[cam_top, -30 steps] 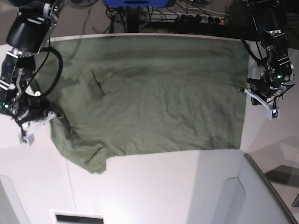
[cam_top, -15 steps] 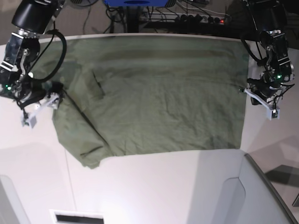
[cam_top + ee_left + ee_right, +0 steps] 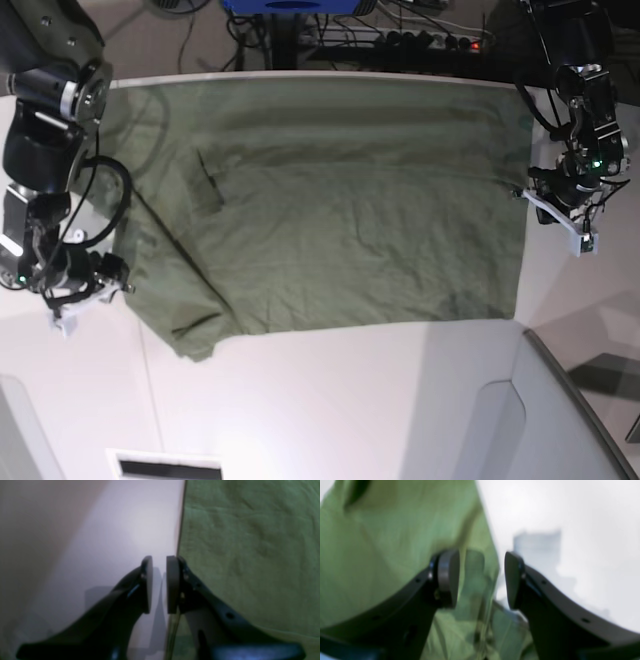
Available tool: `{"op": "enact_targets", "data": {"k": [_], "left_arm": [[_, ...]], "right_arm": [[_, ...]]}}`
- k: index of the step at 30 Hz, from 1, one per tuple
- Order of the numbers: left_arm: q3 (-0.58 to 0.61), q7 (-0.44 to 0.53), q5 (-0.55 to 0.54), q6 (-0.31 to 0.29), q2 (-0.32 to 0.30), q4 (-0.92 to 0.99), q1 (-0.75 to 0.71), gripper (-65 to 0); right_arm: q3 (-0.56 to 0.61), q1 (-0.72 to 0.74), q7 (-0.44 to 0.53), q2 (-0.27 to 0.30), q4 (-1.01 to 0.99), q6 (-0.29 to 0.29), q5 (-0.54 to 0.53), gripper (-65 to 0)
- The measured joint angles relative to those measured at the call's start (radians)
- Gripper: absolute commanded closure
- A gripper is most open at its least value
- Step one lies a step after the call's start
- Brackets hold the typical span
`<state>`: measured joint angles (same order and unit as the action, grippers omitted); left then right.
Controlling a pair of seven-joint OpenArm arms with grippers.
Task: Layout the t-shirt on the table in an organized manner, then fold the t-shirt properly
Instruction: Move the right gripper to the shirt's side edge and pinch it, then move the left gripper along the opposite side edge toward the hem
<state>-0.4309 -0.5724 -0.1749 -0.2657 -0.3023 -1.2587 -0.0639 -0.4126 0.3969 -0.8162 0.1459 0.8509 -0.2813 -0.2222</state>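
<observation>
White table; olive-green t-shirt spread flat across far half, wrinkled.

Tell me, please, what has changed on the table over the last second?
The right gripper let go of the t-shirt sleeve, swung up, then dropped back toward the near edge, jaws apart. The sleeve now lies flatter. The left gripper stayed at the hem, nearly closed.

The left gripper hung low beside the t-shirt's hem edge, jaws nearly together with a narrow empty gap. The right gripper hovered over its sleeve edge, jaws parted, gripping nothing.
</observation>
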Motion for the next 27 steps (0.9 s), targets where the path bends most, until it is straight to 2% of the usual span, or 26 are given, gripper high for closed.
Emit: {"op": "enact_targets", "data": {"k": [5,12,13,16,17,19,20,24,27], "left_arm": [[0.000,0.000,0.000,0.000,0.000,0.000,0.000,-8.6],[0.000,0.001,0.000,0.000,0.000,0.000,0.000,-8.6],[0.000,0.001,0.000,0.000,0.000,0.000,0.000,-8.6],[0.000,0.001,0.003,0.000,0.000,0.000,0.000,-8.6],[0.000,0.001,0.003,0.000,0.000,0.000,0.000,-8.9],[0.000,0.000,0.003,0.000,0.000,0.000,0.003,-9.4],[0.001,-0.001,0.003,0.000,0.000,0.002,0.011,-9.4],[0.045,0.006,-0.005,-0.005,-0.011,0.078,0.089,-9.5],[0.048,0.005,0.003,-0.002,-0.024,0.218,0.184,-9.5]], "right_arm": [[0.000,0.023,0.093,0.010,-0.124,0.002,0.001,-27.0],[0.075,0.024,0.111,0.011,-0.139,0.001,-0.002,-25.5],[0.078,0.024,0.111,0.009,-0.139,0.001,-0.002,-22.8],[0.084,0.023,0.109,0.003,-0.140,0.002,-0.002,-4.2],[0.084,0.021,0.108,0.002,-0.140,0.002,-0.003,0.0],[0.084,0.021,0.106,0.003,-0.140,0.002,-0.002,-1.5],[0.084,0.018,0.106,0.002,-0.127,0.002,-0.001,-0.2],[0.085,-0.020,0.085,0.000,0.024,0.002,-0.002,0.0],[0.085,-0.063,0.008,-0.006,0.157,0.003,-0.004,0.0]]}}
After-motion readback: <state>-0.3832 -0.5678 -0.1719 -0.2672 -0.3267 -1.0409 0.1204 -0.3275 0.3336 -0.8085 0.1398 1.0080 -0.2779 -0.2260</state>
